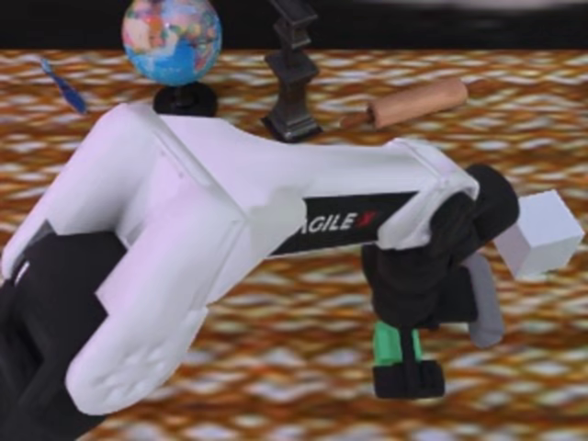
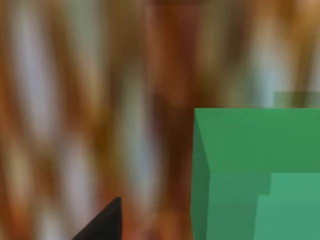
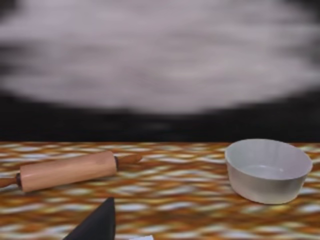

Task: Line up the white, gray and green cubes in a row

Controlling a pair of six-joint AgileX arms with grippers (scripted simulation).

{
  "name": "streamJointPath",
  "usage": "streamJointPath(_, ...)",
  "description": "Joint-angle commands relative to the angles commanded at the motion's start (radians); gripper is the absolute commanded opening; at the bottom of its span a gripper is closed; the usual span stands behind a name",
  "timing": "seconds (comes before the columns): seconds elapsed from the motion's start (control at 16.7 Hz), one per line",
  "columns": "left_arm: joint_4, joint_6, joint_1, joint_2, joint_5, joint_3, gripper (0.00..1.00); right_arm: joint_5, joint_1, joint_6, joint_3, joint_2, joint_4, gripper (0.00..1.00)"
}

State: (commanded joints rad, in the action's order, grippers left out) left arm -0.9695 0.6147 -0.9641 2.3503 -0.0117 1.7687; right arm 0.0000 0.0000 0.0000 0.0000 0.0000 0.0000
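- The left gripper (image 1: 408, 360) is sitting low in the top view, right of centre, with its dark fingers open around the green cube (image 1: 397, 343); green is showing on both sides of the jaws.
- In the left wrist view the green cube (image 2: 257, 175) is filling the lower corner, flat-faced and sharp-edged, with one dark fingertip (image 2: 105, 222) poking in beside it.
- The green cube is looking small, rigid and matte, so it is probably light and unlikely to slip; gripping it across two opposite flat faces, near mid-height, is looking like the safest hold.
- The gray cube (image 1: 484, 299) is not showing in any view; it is likely handling the same way, needing wider jaws.
- The white cube (image 1: 542, 234) is lying further back, near the table's right edge, close to the left wrist. As the largest it is likely asking for the widest opening, again on parallel faces.
- The left arm's white forearm is carrying a black band reading "AGILE" (image 1: 336, 223) with a red mark after it; the start of the word is hidden.
- At the far edge a rolling pin (image 1: 415, 102), a dark stand (image 1: 292, 87), a globe (image 1: 172, 39) and a blue toothbrush (image 1: 62, 84) are lying.
- The right wrist view is showing the rolling pin and a white bowl (image 3: 267, 170); of the right gripper only one dark fingertip is showing, so I cannot tell its fingers' state.
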Motion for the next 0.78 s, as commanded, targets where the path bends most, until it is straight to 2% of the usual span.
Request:
streamJointPath(0.18,-0.042,-0.001,0.004,-0.011,0.002,0.033,1.0,0.0,0.0,0.0,0.0,0.0,0.0,1.0)
streamJointPath(0.48,-0.215,-0.001,0.018,-0.065,0.001,0.143,1.0,0.0,0.0,0.0,0.0,0.0,0.0,1.0)
streamJointPath(0.78,-0.228,-0.001,0.014,-0.071,0.001,0.154,1.0,0.0,0.0,0.0,0.0,0.0,0.0,1.0)
